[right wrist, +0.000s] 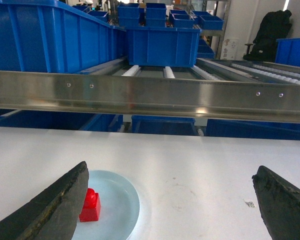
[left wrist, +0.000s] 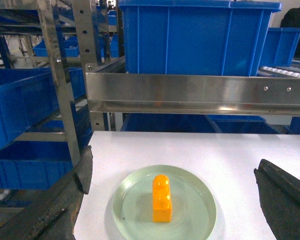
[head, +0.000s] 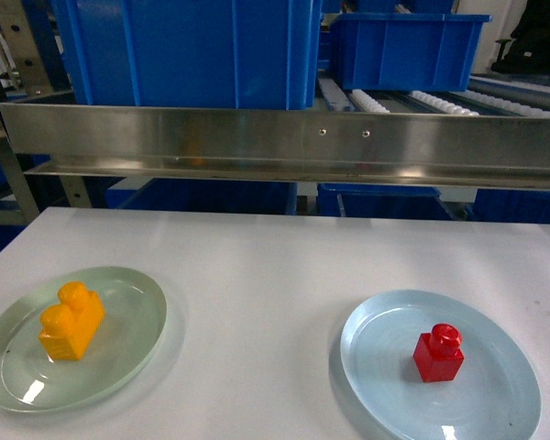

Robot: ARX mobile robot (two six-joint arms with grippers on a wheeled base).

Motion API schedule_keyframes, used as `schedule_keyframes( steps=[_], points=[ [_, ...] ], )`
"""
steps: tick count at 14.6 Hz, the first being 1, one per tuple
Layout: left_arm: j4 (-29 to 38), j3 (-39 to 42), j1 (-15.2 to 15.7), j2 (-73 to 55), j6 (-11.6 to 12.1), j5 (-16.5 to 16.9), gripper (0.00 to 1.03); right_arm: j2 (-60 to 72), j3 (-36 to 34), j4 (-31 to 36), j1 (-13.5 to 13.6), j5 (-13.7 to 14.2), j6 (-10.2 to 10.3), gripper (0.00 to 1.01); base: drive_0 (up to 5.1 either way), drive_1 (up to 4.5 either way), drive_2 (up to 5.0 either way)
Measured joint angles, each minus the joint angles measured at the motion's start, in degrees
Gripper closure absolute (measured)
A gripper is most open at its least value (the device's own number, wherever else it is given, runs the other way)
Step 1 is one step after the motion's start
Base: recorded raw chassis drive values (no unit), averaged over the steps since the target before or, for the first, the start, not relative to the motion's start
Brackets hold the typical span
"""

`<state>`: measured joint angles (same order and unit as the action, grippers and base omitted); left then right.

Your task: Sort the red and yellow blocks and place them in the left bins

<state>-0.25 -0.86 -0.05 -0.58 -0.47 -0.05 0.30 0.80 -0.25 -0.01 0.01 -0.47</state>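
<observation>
The yellow block stands on a pale green plate at the table's near left. The red block sits on a pale blue plate at the near right. Large blue bins stand on the rack behind the table. Neither gripper shows in the head view. In the left wrist view my left gripper is open, hanging back from the yellow block, which lies between the finger lines. My right gripper is open. The red block is partly hidden behind its left finger.
A steel rail runs across the table's far edge, below the bins. Behind it is a roller conveyor carrying a smaller blue bin. A steel rack upright with more blue bins stands off the table's left edge.
</observation>
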Motion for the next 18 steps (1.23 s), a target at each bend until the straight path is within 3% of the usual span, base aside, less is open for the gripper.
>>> schedule_keyframes(
  steps=[16, 17, 18],
  points=[
    [-0.5, 0.0, 0.3, 0.0, -0.1, 0.6, 0.05, 0.0, 0.0, 0.2, 0.0, -0.2, 0.0, 0.03, 0.0, 0.0, 0.0],
    [-0.9, 0.0, 3.5, -0.4, -0.7, 3.6, 0.05, 1.8, 0.0, 3.2, 0.0, 0.0, -0.2, 0.03, 0.0, 0.0, 0.0],
    [5.2, 0.0, 7.3, -4.5, -1.2, 6.8, 0.05, 6.4, 0.0, 7.2, 0.0, 0.1, -0.2, 0.03, 0.0, 0.0, 0.0]
  ],
)
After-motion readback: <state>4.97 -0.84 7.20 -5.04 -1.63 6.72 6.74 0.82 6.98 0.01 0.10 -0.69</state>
